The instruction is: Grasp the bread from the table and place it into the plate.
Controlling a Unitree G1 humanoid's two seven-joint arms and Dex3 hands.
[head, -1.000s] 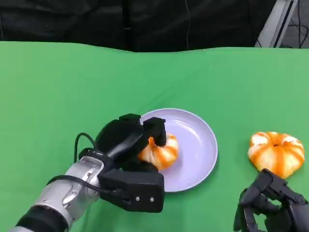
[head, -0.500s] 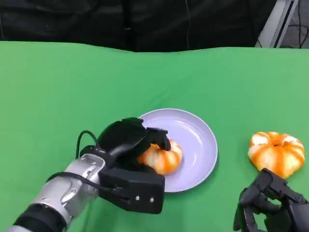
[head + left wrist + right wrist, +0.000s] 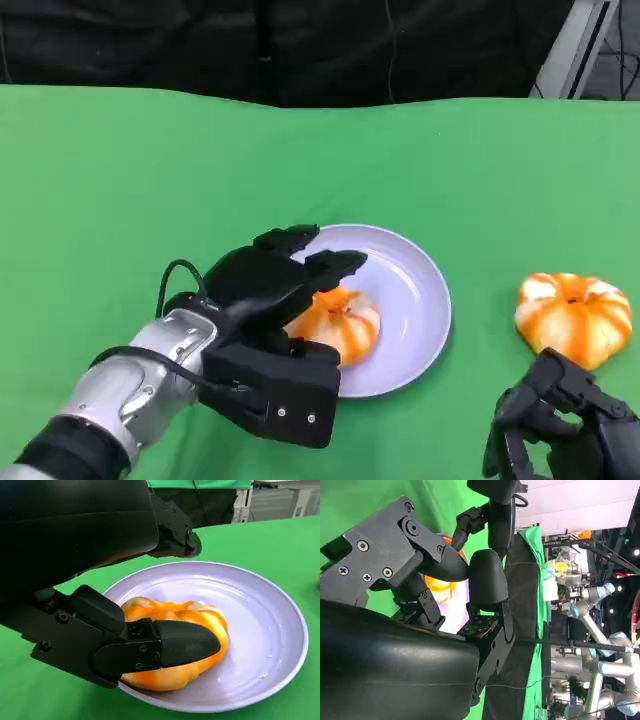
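Bread [image 3: 343, 322] lay on the plate [image 3: 415, 290], left hand [image 3: 275, 300] loosened with fingers spread just over it; right hand [image 3: 560, 430] sat curled, holding nothing, near a second bread [image 3: 572, 315].

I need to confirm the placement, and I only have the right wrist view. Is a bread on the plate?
Observer: Yes. One bread lies inside the plate, on the side nearer the left hand.
Operator: Is that hand holding it?
Observer: It looks released. In the head view the fingers are spread above the bread; in the left wrist view one finger lies alongside it, and I cannot tell whether it touches.
Operator: Anything else to pick?
Observer: A second bread sits on the green table, right of the plate, just beyond the right hand.
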